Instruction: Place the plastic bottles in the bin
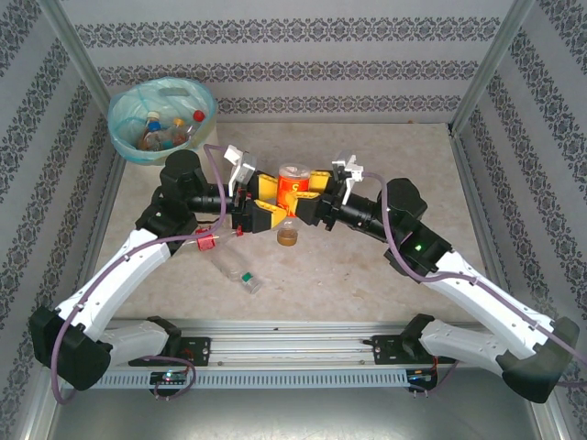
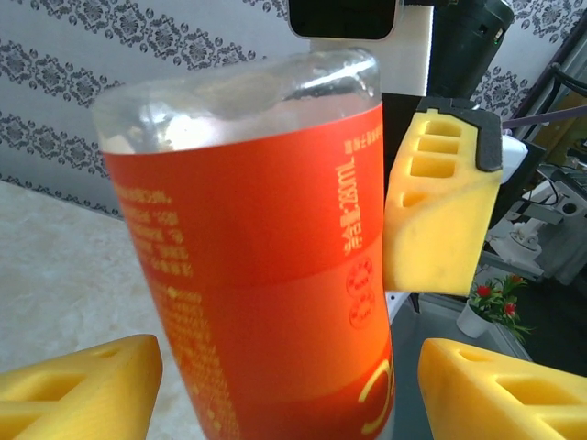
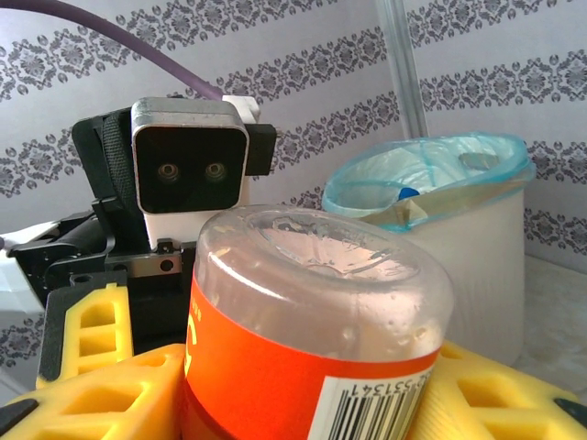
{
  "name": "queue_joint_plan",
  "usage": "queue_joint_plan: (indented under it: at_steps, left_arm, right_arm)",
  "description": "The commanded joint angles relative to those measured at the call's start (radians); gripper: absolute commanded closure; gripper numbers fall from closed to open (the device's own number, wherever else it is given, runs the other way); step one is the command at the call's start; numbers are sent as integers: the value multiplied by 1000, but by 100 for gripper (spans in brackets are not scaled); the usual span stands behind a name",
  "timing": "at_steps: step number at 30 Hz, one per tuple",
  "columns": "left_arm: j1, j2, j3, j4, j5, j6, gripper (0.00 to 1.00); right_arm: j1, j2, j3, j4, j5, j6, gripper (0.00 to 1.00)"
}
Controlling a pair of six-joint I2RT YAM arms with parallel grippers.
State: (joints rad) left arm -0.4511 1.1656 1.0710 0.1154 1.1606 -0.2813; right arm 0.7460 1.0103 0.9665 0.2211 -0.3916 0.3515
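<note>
The orange-labelled bottle [image 1: 293,188] is clamped in the right tool [image 3: 303,403], while the left tool [image 2: 289,403] is spread apart around it, with a gap seen on one side. A clear bottle [image 1: 234,266] is left lying on the beige worktop [image 1: 367,275], and the held bottle's brownish lower end hangs just below the tools. Patterned wallpaper [image 1: 293,55] all round. A few bottles [image 1: 170,128] are already dumped in the bag-lined bin [image 1: 128,147], far left corner.
</note>
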Motion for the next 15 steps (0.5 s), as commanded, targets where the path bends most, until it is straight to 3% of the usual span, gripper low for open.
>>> queue_joint_plan:
  at_steps: [1,10,15]
  left_arm:
    - [-16,-5,-8,61,36,-20,26]
    - [-18,-15,-25,78,39,-13,38]
    - [-18,-28,-35,89,25,1,50]
  right_arm:
    - [17,15,23,90,-25,-4,49]
    - [36,43,26,135,-36,19,49]
    - [38,41,24,137,-28,23,45]
